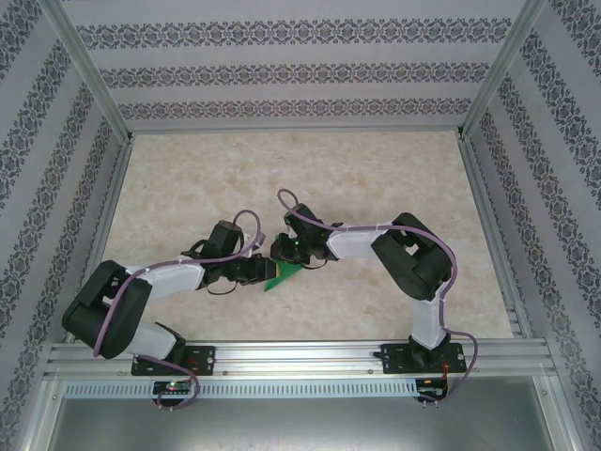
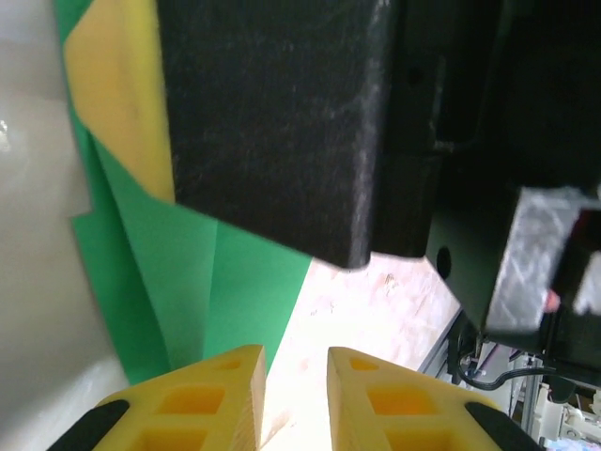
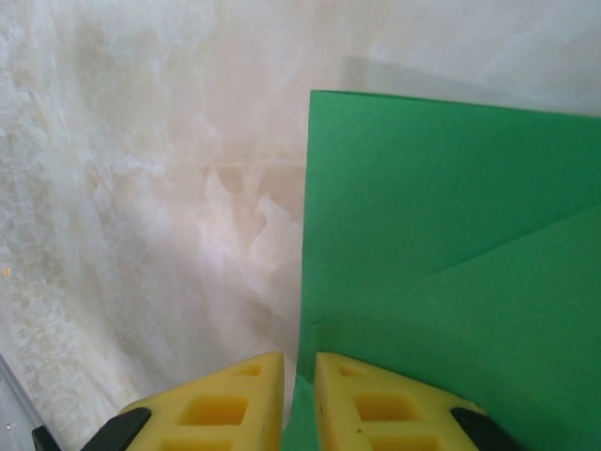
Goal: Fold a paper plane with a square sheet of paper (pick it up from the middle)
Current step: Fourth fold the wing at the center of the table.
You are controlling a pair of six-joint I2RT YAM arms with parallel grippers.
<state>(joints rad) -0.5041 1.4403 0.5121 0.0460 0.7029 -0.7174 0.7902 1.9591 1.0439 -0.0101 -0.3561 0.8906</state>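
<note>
Paper point(image 3: 451, 235) edge between right hand's parted fingers, left hand point(image 2: 293, 357) slightly parted alongside, open tabletop point(image 1: 376, 169) around.

I find the paper point(image 1: 282, 275) over the table point(image 1: 394, 178), nearer the near edge than the far one, about midway between the left and right edges. The left fingers point(image 2: 211, 399) meet it from the left-edge side, the right fingers point(image 3: 235, 404) from behind. The paper's edge runs in between the right fingers. Whether it rests flat I cannot tell.
</note>
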